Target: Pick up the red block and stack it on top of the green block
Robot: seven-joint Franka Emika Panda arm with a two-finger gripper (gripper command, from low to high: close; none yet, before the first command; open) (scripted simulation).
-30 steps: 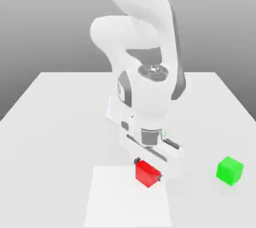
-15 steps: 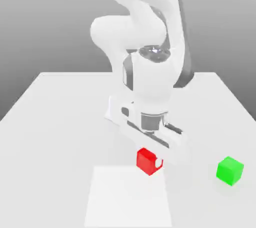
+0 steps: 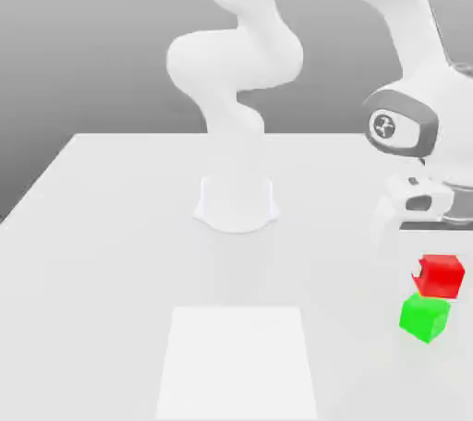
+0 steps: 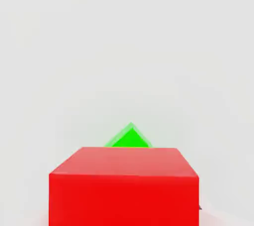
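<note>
The red block (image 3: 442,275) hangs off the table at the exterior view's right, with my gripper (image 3: 438,271) shut on it under the white hand (image 3: 427,198). Directly below it the green block (image 3: 425,317) rests on the white table (image 3: 111,225). The red block sits slightly to the exterior view's right of the green one, and their edges meet in the picture; I cannot tell whether they touch. In the hand view the red block (image 4: 124,185) is close in front, and one corner of the green block (image 4: 130,139) peeks out beyond it.
The arm's round base (image 3: 236,202) stands at the middle of the table. A brighter square patch (image 3: 238,359) lies on the tabletop near the front edge. The blocks are close to the table's right edge.
The arm has swung from the table's middle front to the exterior view's right, carrying the red block up off the table to just over the green block.
</note>
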